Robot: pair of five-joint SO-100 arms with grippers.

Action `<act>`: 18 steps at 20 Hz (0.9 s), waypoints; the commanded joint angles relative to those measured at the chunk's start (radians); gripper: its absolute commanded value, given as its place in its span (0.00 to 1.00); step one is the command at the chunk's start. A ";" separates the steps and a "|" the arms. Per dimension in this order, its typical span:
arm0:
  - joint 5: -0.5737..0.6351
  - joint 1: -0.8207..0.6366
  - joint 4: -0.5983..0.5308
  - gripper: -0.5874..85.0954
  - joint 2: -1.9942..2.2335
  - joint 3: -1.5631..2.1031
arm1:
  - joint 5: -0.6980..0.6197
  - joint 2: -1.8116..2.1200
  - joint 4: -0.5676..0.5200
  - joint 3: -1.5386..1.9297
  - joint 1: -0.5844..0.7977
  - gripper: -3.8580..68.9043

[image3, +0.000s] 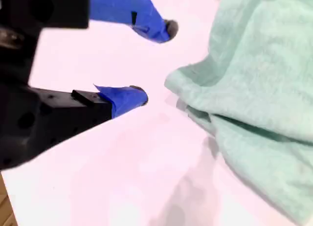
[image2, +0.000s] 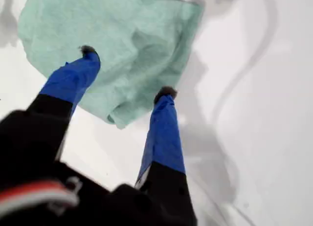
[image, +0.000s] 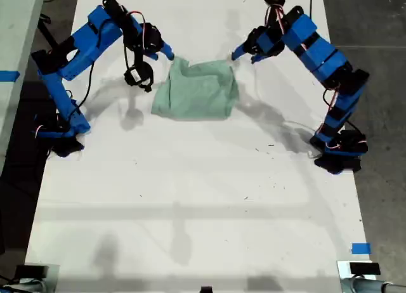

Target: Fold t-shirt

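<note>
While folded into a rumpled mint heap, lying as the t-shirt (image: 196, 90) toward twelve o'clock on the white table (image: 190, 198) in the exterior view. Over its cloth, spread wide and empty: my first gripper (image2: 127, 72). Just beside its edge, likewise parted, holding nothing: my second gripper (image3: 156, 62).

A robotics lab: white worktable (image: 190, 198), blue tape mark (image: 360, 248), concrete floor (image: 380, 26).

Plain pale mint-green t-shirt (image: 196, 90) on white table (image: 190, 198); blue fingers (image2: 164, 133)
</note>
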 commanded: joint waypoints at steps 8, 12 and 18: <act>-0.135 0.256 -0.371 0.01 0.764 1.131 | 0.290 0.865 -0.206 1.229 -0.244 0.04; -0.268 0.284 -0.520 0.01 1.108 1.559 | 0.380 1.108 -0.345 1.407 -0.373 0.04; -0.364 0.310 -0.468 0.01 1.755 1.868 | 0.219 0.449 -0.537 0.686 -0.410 0.04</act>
